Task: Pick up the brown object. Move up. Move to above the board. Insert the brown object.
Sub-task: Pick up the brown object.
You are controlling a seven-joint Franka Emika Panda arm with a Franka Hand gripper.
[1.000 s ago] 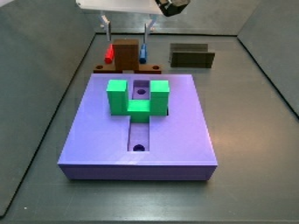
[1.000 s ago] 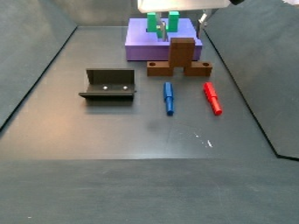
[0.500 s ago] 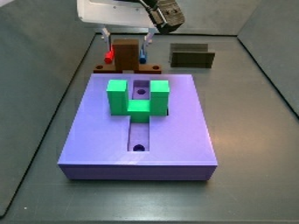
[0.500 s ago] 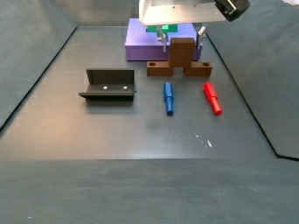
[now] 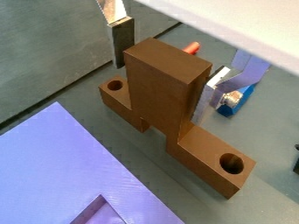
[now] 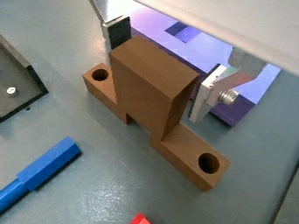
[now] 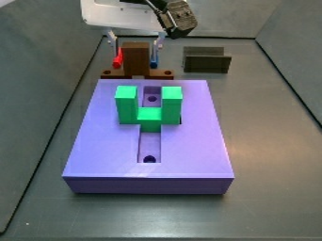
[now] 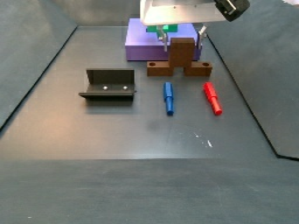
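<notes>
The brown object [image 7: 132, 58] stands on the floor just behind the lavender board [image 7: 189, 141]. It is an upright block on a base bar with a round hole at each end, as both wrist views show [image 5: 163, 83] [image 6: 152, 92]. My gripper [image 7: 136, 52] is lowered over it and open. The silver fingers [image 5: 119, 39] stand on either side of the upright block with small gaps. In a side view the gripper [image 8: 177, 39] hangs over the brown object [image 8: 181, 59], next to the board [image 8: 142, 44].
A green U-shaped block [image 7: 149, 105] sits on the board over its groove. The dark fixture [image 8: 107, 85] stands to one side. A blue peg [image 8: 169, 97] and a red peg [image 8: 212, 97] lie on the floor beside the brown object. Dark walls ring the floor.
The gripper has come down from above until its fingers straddle the brown object's upright block. In the last half second it has hardly moved. The brown object has not moved.
</notes>
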